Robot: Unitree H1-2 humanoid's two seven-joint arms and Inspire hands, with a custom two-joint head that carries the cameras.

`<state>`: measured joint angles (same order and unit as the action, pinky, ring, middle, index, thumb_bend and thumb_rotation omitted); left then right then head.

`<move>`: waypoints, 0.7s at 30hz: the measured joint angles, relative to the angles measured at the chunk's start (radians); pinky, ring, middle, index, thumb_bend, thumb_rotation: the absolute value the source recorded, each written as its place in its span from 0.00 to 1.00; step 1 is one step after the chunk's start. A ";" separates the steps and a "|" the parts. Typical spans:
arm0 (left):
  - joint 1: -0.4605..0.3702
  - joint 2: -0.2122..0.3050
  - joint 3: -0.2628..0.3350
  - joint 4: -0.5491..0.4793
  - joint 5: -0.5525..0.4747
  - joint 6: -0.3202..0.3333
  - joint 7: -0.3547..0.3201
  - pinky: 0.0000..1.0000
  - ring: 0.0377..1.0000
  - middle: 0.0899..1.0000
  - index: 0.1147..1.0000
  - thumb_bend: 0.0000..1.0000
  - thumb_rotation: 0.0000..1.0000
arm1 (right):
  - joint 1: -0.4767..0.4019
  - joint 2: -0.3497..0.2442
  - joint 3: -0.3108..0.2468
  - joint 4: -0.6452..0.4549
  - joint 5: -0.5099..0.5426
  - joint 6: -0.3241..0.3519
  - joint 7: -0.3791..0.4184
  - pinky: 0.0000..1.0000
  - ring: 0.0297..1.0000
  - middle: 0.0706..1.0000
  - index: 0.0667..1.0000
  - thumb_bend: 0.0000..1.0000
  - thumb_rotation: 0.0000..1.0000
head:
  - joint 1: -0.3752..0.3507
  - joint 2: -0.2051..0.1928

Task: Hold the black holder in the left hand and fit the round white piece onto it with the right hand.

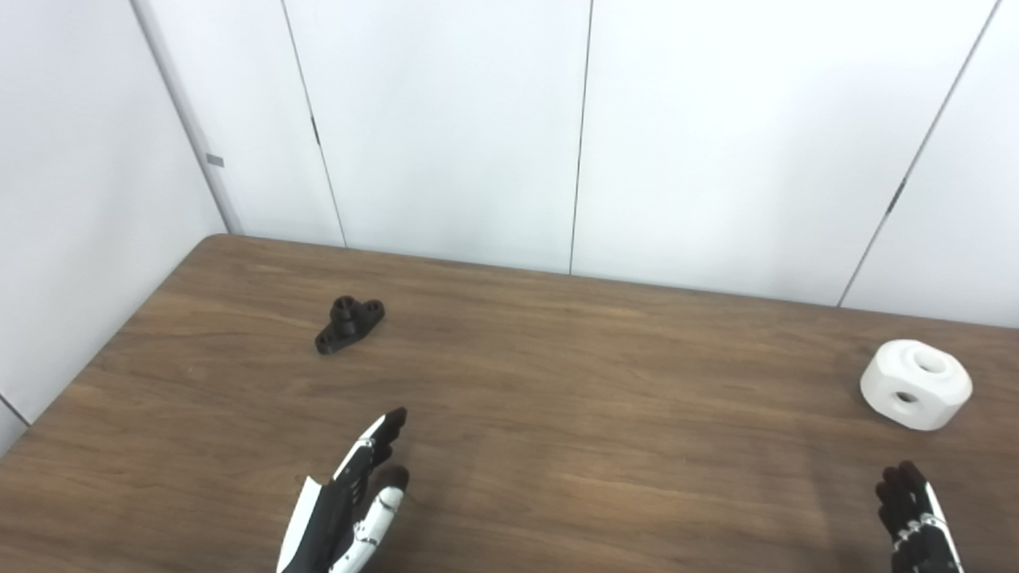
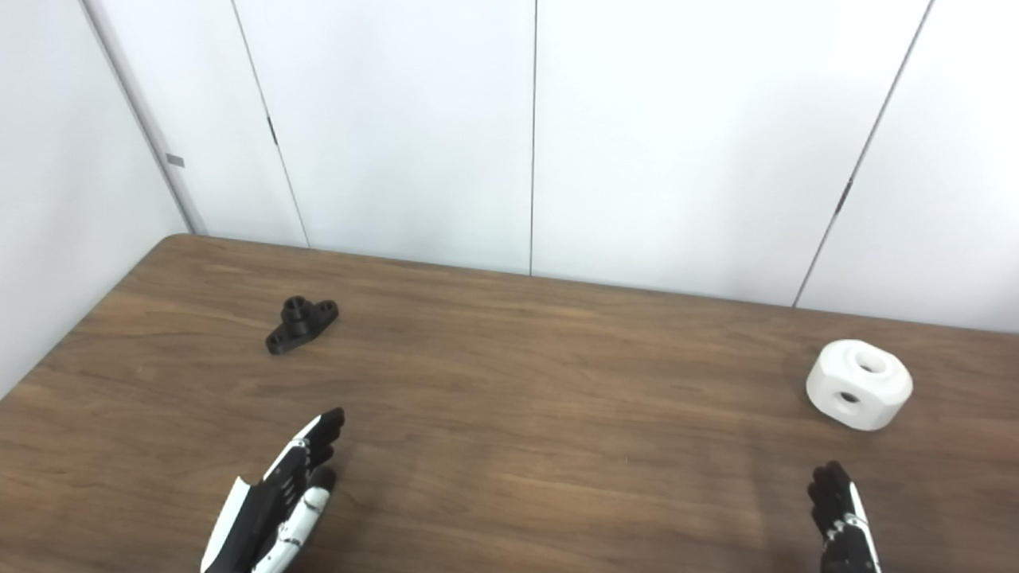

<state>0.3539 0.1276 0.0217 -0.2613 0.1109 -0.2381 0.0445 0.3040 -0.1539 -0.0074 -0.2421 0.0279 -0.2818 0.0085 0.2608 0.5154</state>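
The black holder [image 1: 349, 323] lies flat on the wooden table [image 1: 557, 382] at the left rear, a short round stub standing up from its oval base. The round white piece [image 1: 916, 383] rests at the far right, with a hole in its top and another in its side. My left hand [image 1: 350, 501] reaches in near the front edge, well short of the holder, fingers stretched out and holding nothing. My right hand [image 1: 915, 513] shows only its fingers at the bottom right, just in front of the white piece and apart from it, holding nothing.
White wall panels [image 1: 589, 135] rise directly behind the table's far edge and along its left side. The table's rounded far-left corner [image 1: 215, 239] lies beyond the holder.
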 measured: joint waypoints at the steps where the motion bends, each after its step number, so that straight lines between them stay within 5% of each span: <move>1: 0.001 0.000 0.000 -0.004 0.014 0.008 0.003 0.92 0.93 0.92 0.91 0.41 0.56 | 0.000 0.000 0.000 -0.001 0.000 0.001 0.000 0.99 0.96 0.97 0.98 0.56 1.00 | -0.002 0.000; 3: 0.004 0.001 -0.001 -0.014 0.040 0.027 0.004 0.87 0.92 0.91 0.91 0.46 0.40 | -0.001 0.000 0.002 -0.002 0.000 0.009 0.000 1.00 0.97 0.97 0.98 0.57 1.00 | -0.003 0.000; 10: -0.001 0.009 0.001 -0.055 0.071 0.091 -0.007 0.89 0.94 0.93 0.90 0.58 0.20 | -0.001 0.001 0.001 -0.005 0.000 0.027 -0.001 0.98 0.95 0.95 0.97 0.57 1.00 | 0.005 0.009; 19: -0.155 0.071 0.082 -0.102 0.084 0.212 -0.026 0.91 0.95 0.94 0.90 0.67 0.24 | 0.002 0.004 0.003 -0.009 -0.036 0.034 -0.009 1.00 0.96 0.95 0.97 0.57 1.00 | -0.014 0.011; 21: -0.189 0.088 0.101 -0.102 0.089 0.236 -0.026 0.86 0.92 0.94 0.90 0.69 0.28 | 0.002 0.004 0.005 -0.009 -0.040 0.033 -0.011 1.00 0.96 0.95 0.97 0.56 1.00 | -0.015 0.011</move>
<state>0.1651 0.2153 0.1222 -0.3634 0.1997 -0.0020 0.0182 0.3056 -0.1503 -0.0029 -0.2510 -0.0119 -0.2491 -0.0022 0.2454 0.5262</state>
